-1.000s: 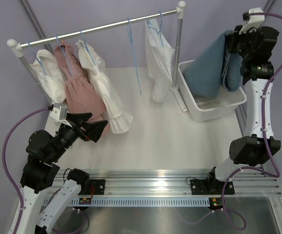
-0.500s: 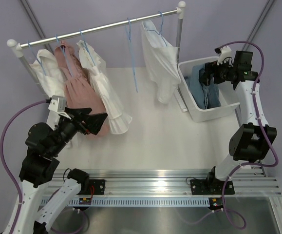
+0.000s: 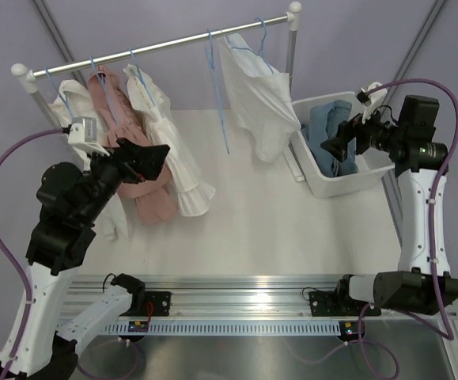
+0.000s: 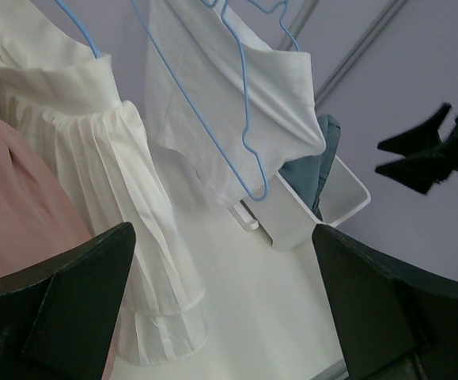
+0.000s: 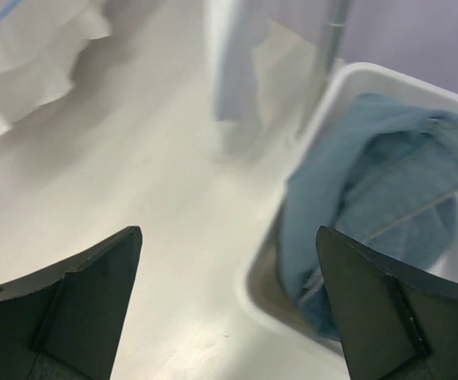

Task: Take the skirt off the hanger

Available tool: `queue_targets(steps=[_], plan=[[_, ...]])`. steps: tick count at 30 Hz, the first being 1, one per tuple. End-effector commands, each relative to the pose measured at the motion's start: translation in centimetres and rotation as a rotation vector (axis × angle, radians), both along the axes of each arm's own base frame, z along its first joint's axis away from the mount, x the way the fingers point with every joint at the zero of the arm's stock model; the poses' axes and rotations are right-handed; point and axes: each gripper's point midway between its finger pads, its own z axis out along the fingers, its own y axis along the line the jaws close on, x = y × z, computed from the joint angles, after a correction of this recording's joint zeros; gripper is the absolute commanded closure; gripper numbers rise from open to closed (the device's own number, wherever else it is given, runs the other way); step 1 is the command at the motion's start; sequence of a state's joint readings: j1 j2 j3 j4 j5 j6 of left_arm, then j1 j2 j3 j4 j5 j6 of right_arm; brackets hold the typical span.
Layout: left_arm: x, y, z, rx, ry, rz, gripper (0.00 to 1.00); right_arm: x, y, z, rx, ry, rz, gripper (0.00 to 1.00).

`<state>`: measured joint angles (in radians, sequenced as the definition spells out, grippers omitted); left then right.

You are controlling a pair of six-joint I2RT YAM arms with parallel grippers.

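The blue denim skirt (image 3: 330, 131) lies crumpled inside the white bin (image 3: 353, 180), off any hanger; the right wrist view shows the skirt (image 5: 387, 198) heaped against the bin's wall (image 5: 254, 291). An empty blue hanger (image 3: 216, 83) hangs on the rail (image 3: 157, 47), and in the left wrist view this hanger (image 4: 244, 119) dangles in front of a white garment. My right gripper (image 3: 337, 142) hovers open over the bin, nothing between its fingers (image 5: 78, 301). My left gripper (image 3: 159, 161) is open beside the hanging dresses, holding nothing.
On the rail hang a white garment (image 3: 74, 127), a pink dress (image 3: 130, 154), a white pleated dress (image 3: 179, 162) and a white top (image 3: 252, 95). The rail's right post (image 3: 290, 71) stands just left of the bin.
My right gripper opened and let go of the blue skirt, which dropped into the bin; that arm moved lower. My left arm rose toward the hanging dresses.
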<state>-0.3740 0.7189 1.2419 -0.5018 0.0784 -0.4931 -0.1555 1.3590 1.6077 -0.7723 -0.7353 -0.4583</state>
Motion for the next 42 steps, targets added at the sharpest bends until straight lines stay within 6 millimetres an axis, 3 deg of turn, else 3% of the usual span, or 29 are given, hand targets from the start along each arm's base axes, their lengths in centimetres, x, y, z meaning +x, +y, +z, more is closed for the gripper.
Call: queue_targets(steps=[1, 3, 5, 6, 8, 9, 13, 17, 32, 42], plan=[[3.1, 0.8, 2.3, -0.035, 0.008, 0.114, 0.02, -5.8, 4.4, -0.9, 0.144, 0.06, 0.261, 0.0], [5.1, 0.4, 3.1, -0.041, 0.037, 0.137, 0.03, -8.3, 5.7, -1.8, 0.201, 0.092, 0.33, 0.01], [6.6, 0.1, 3.6, -0.045, 0.053, 0.156, 0.05, -10.5, 7.1, -1.4, 0.259, 0.072, 0.411, 0.01], [7.2, 0.4, 4.7, -0.061, 0.039, 0.183, 0.06, -11.5, 7.7, -3.0, 0.307, 0.134, 0.419, 0.01], [9.8, 0.6, 4.0, -0.052, 0.067, 0.243, 0.08, -12.8, 8.5, -2.8, 0.329, 0.088, 0.468, 0.01], [10.4, 0.8, 4.5, -0.061, 0.062, 0.263, 0.12, -13.4, 8.9, -4.3, 0.358, 0.135, 0.469, 0.01], [14.3, 2.4, 3.7, -0.065, 0.069, 0.373, 0.23, -14.0, 8.7, -4.8, 0.31, 0.057, 0.459, 0.01], [16.5, 3.3, 3.7, -0.074, 0.072, 0.423, 0.27, -14.6, 8.9, -5.4, 0.319, 0.068, 0.475, 0.01], [20.6, 3.1, 2.4, -0.018, 0.086, 0.41, 0.43, -14.5, 8.6, -6.4, 0.286, 0.074, 0.47, 0.0], [21.3, 2.3, 2.1, 0.007, 0.071, 0.361, 0.68, -14.4, 8.5, -6.8, 0.279, 0.084, 0.465, 0.0]])
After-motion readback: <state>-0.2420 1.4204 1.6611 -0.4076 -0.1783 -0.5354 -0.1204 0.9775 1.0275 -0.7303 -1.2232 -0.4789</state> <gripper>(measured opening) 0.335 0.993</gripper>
